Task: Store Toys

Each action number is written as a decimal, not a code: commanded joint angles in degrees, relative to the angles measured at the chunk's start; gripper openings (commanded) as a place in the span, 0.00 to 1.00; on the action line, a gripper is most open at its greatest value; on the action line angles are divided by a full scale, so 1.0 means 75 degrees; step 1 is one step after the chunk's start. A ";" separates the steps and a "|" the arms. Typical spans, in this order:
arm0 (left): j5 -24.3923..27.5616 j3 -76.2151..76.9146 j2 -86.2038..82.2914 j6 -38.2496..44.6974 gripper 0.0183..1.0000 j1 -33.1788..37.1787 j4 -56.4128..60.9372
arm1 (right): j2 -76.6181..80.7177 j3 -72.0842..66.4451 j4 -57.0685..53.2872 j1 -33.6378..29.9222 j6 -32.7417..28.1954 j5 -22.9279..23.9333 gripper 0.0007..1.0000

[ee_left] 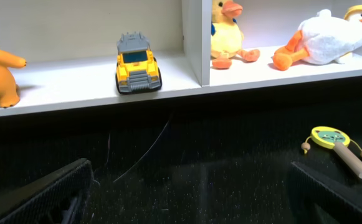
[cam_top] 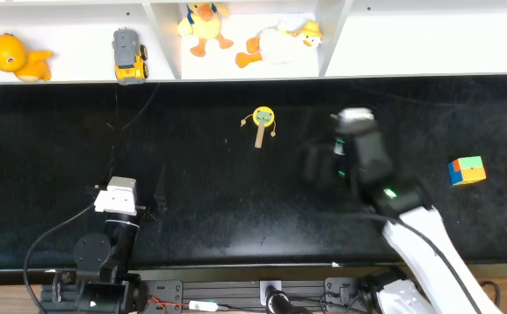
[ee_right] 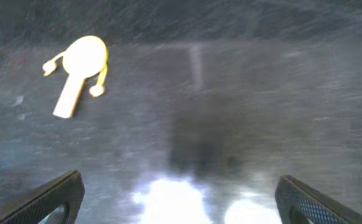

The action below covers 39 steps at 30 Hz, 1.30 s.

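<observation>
A yellow rattle drum with a wooden handle point(cam_top: 262, 122) lies on the black mat point(cam_top: 218, 201) near the shelf; the left wrist view has the drum point(ee_left: 335, 145) and the right wrist view has it too point(ee_right: 81, 68). My right gripper point(ee_right: 181, 193) hovers open above the mat, to the right of the drum, nothing between its fingers. My left gripper point(ee_left: 187, 193) is held up at the left front, open and empty, facing the shelf. A multicoloured cube point(cam_top: 467, 170) sits on the mat at the right.
A white shelf point(cam_top: 236, 70) along the back holds an orange duck point(cam_top: 16, 56), a yellow toy truck point(cam_top: 129, 56), a yellow plush duck point(cam_top: 204, 24) and a white plush duck point(cam_top: 279, 44). The right compartment has bare room.
</observation>
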 commanded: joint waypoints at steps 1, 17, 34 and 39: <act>-0.0090 -0.0009 -0.0093 0.0146 1.00 -0.0041 -0.0044 | 0.1821 0.1093 -0.0076 0.1454 0.2296 0.0460 1.00; -0.0090 -0.0009 -0.0093 0.0146 1.00 -0.0041 -0.0044 | 0.5496 0.3450 -0.0192 0.2757 0.3191 0.1364 1.00; -0.0090 -0.0009 -0.0093 0.0149 1.00 -0.0041 -0.0044 | 0.6403 0.3672 0.0624 0.2457 0.3462 0.1329 0.53; -0.0090 -0.0009 -0.0093 0.0149 1.00 -0.0041 -0.0044 | 0.6545 0.3672 0.0574 0.2457 0.3459 0.1134 0.39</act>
